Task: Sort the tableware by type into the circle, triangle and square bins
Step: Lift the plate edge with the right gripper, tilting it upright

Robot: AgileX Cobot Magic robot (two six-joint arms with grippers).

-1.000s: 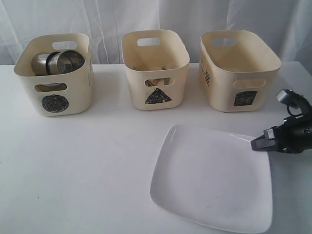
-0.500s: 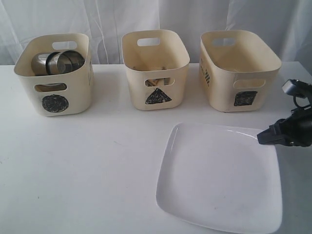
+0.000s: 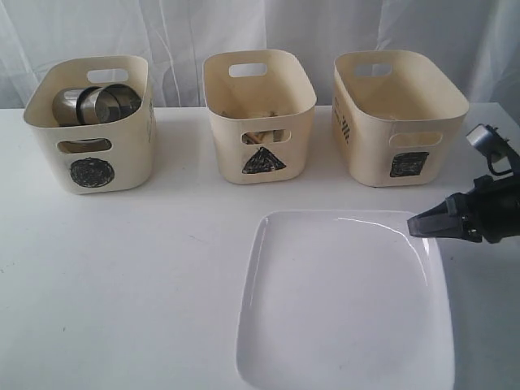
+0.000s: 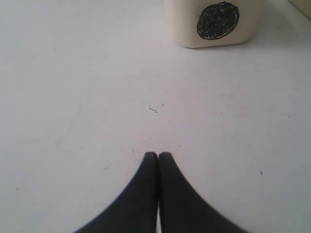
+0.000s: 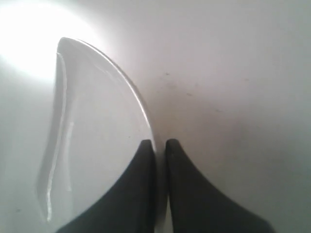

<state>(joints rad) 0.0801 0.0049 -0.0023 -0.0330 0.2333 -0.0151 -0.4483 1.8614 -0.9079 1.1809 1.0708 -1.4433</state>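
Backdrop: white curtain [image 3: 325, 24] hanging behind a white desk [image 3: 122, 268].
Left claw [image 4: 158, 155]: jaws pressed together, holding nothing, low over bare desk with the circle mark ahead of it; out of the exterior view.
Circle bin [image 3: 89, 122]: cream tub at the back left of the desk, with steel bowls [image 3: 97, 101] stacked on their sides inside.
Triangle bin [image 3: 258, 114]: middle of the back edge; wooden sticks [image 3: 262, 136] show through the front cut-out.
Square bin [image 3: 398, 114]: back right; nothing can be seen in it from here.
Plate [image 3: 341, 301]: large white rounded-square plate at the front right of the desk, in front of the square bin and apart from it.
Right claw [image 5: 158, 142]: jaws narrow, with the plate's right rim running into the gap between them; it looks pinched there.
Handling: glazed ceramic by the look of it, so stiff, slick and breakable, and heavy for a one-edge pinch. It will likely want to swing down from the grip.
Where to hold: the back right corner, with the jaws well over the lip.
Next move calls for: a slow lift. The plate looks wide against the square bin's mouth, so it probably has to go in on edge.
Risk: the rim sliding out of the jaws, or a corner knocking the tub wall.
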